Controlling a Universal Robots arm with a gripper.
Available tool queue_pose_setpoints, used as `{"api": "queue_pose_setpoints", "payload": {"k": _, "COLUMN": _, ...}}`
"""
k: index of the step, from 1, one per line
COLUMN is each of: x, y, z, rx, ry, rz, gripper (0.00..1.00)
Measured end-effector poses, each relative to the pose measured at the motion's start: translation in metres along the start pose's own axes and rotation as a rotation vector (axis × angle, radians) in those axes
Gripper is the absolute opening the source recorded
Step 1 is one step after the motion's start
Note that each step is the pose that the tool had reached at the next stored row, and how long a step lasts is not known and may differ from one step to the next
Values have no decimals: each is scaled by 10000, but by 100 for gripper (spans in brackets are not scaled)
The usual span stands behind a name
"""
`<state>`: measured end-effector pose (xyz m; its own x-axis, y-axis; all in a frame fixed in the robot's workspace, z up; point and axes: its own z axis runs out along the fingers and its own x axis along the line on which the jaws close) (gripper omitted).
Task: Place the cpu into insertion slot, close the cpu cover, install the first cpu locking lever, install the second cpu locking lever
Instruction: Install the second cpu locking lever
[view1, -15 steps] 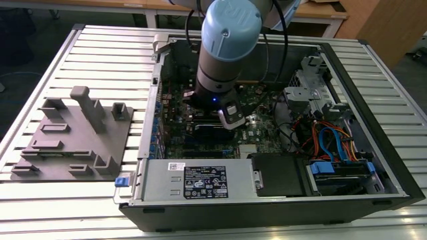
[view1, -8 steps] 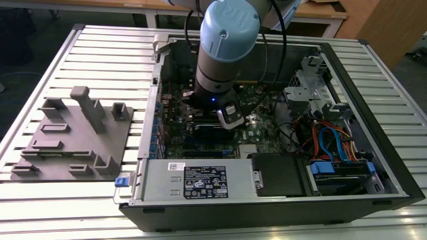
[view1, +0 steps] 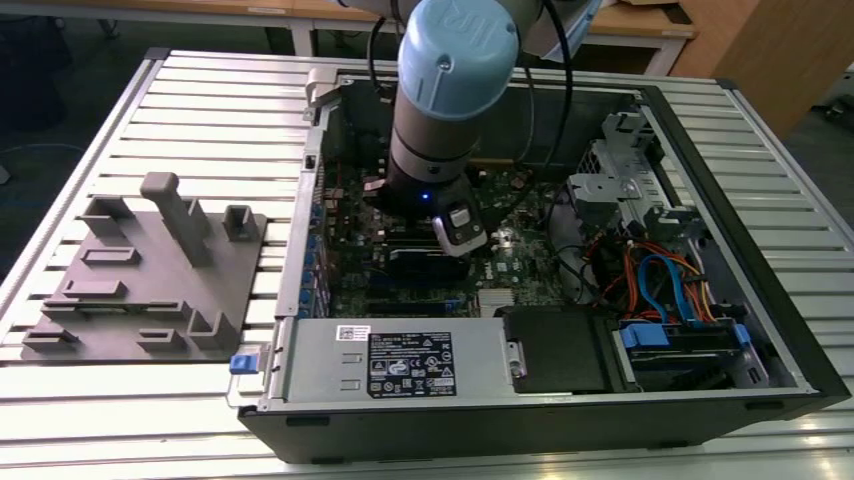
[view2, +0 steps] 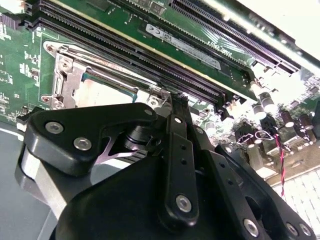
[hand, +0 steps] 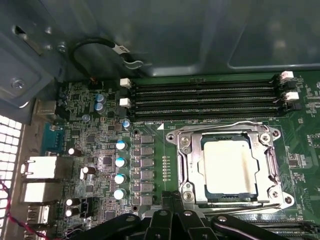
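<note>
The cpu (hand: 227, 167) lies flat in the insertion slot (hand: 173, 136) on the green board, its pale metal top showing. The cpu cover (hand: 192, 162) lies down flat around it as a grey metal frame. A thin wire locking lever (hand: 235, 123) runs along the socket's edge beside the memory slots. My gripper (hand: 173, 196) is shut with nothing held, its tip just off the socket's edge opposite the memory slots. In the second wrist view the gripper (view2: 170, 102) sits close beside the cpu (view2: 107, 90) and cover (view2: 65, 80). In the exterior view the gripper (view1: 457, 240) reaches down into the open computer case.
Long black memory slots (hand: 200, 97) run beside the socket. Small capacitors (hand: 120, 160) stand near it. The case holds a power supply (view1: 400, 365), a drive cage (view1: 621, 180) and loose cables (view1: 661, 280). A grey fixture plate (view1: 147, 270) lies at the exterior view's left.
</note>
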<state>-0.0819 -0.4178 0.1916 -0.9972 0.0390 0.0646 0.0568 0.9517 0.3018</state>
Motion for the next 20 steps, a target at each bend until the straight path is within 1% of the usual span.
{"api": "queue_pose_setpoints", "payload": {"k": 6, "x": 10, "y": 35, "z": -106, "rx": 2, "ry": 1, "rz": 0, "gripper": 10}}
{"api": "queue_pose_setpoints", "payload": {"k": 10, "x": 17, "y": 67, "z": -204, "rx": 2, "ry": 1, "rz": 0, "gripper": 10}}
{"api": "queue_pose_setpoints", "payload": {"k": 12, "x": 19, "y": 77, "z": -236, "rx": 2, "ry": 1, "rz": 1, "gripper": 10}}
{"api": "queue_pose_setpoints", "payload": {"k": 20, "x": 19, "y": 78, "z": -238, "rx": -4, "ry": 1, "rz": 0, "gripper": 10}}
